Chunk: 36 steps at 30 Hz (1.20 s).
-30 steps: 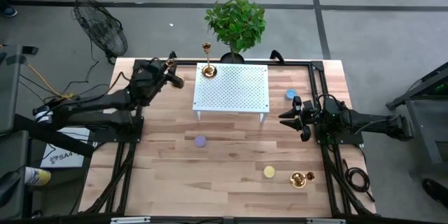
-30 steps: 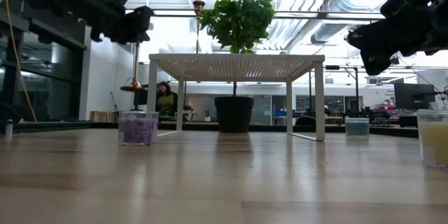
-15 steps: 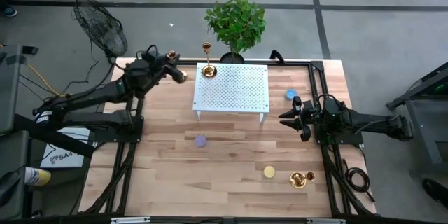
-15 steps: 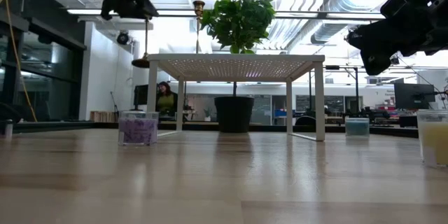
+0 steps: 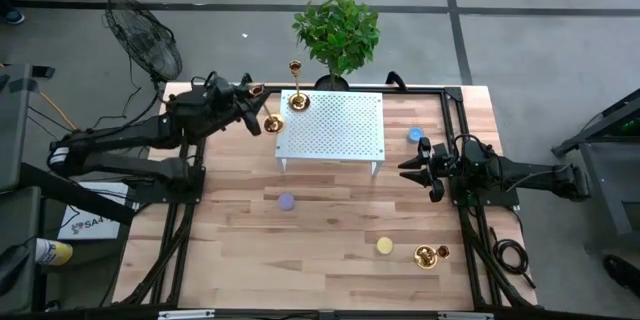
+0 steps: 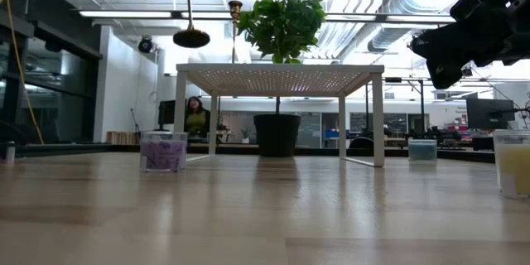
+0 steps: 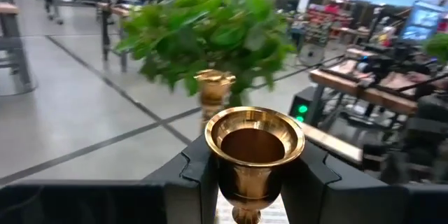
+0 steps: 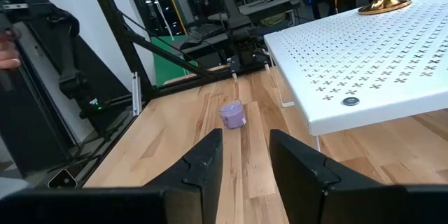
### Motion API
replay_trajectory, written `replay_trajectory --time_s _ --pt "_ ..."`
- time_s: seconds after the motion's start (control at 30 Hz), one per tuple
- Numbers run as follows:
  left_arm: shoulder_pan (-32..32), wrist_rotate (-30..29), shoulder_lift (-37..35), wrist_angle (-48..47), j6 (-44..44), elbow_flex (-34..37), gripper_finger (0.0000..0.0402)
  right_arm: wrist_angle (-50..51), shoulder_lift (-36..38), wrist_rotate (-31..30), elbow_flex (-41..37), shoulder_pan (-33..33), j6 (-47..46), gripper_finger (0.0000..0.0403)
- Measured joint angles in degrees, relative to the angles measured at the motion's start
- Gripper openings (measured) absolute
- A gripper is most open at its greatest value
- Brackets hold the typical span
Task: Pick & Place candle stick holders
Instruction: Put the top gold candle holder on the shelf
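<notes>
High view, front edge first: stood upright on the bare wooden table [image 5: 330, 250] near the right front corner, one gold candle stick holder [image 5: 428, 254], with a yellow disc [image 5: 384, 246] just beside it. Sat farther in, toward the middle, a purple disc [image 5: 287, 201]. Waited above the table's right side the right gripper [image 5: 411, 169], fingers [image 8: 203, 164] spread apart and gripping nothing, pointed toward the white perforated stand [image 5: 332, 126]. Rested past that gripper, near the stand's right edge, a blue disc [image 5: 415, 135]. Hung in the air just off the stand's left edge the left gripper [image 5: 256, 110], pinching a second candle stick holder [image 5: 272, 122] by its stem just below the cup, round base down and level with or above the stand's top in the low view. Stood upright on the stand's far left corner a third holder [image 5: 297, 99]. Rose behind the stand, at the table's far edge, a potted plant [image 5: 337, 34].
</notes>
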State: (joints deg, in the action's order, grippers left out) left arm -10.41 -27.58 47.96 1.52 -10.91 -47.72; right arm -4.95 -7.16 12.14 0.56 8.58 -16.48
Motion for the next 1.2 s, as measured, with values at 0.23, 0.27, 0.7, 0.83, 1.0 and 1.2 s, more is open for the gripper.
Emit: replay_trajectory --time_s 0.23,0.27,0.7,0.83,1.0,1.2 --pt "11.8 -9.2 3.2 0.1 -0.4 -0.8 0.0115 0.0 0.0 0.0 0.0 0.0 0.0 0.0114" --pt "13.2 -10.9 3.7 0.4 -0.4 -0.8 0.0115 0.0 0.0 0.0 0.0 0.0 0.0 0.0114" --pt "18.7 -22.4 15.6 15.4 5.2 -1.5 0.0115 0.0 0.0 0.0 0.0 0.0 0.0 0.0114" --pt "18.7 -25.3 17.5 15.5 5.9 -2.6 0.0115 0.0 0.0 0.0 0.0 0.0 0.0 0.0114" --pt "18.7 -30.4 18.0 15.5 6.6 -3.0 0.0115 0.0 0.0 0.0 0.0 0.0 0.0 0.0114" --pt "18.1 -32.5 18.0 15.1 6.6 -3.0 0.0115 0.0 0.0 0.0 0.0 0.0 0.0 0.0114"
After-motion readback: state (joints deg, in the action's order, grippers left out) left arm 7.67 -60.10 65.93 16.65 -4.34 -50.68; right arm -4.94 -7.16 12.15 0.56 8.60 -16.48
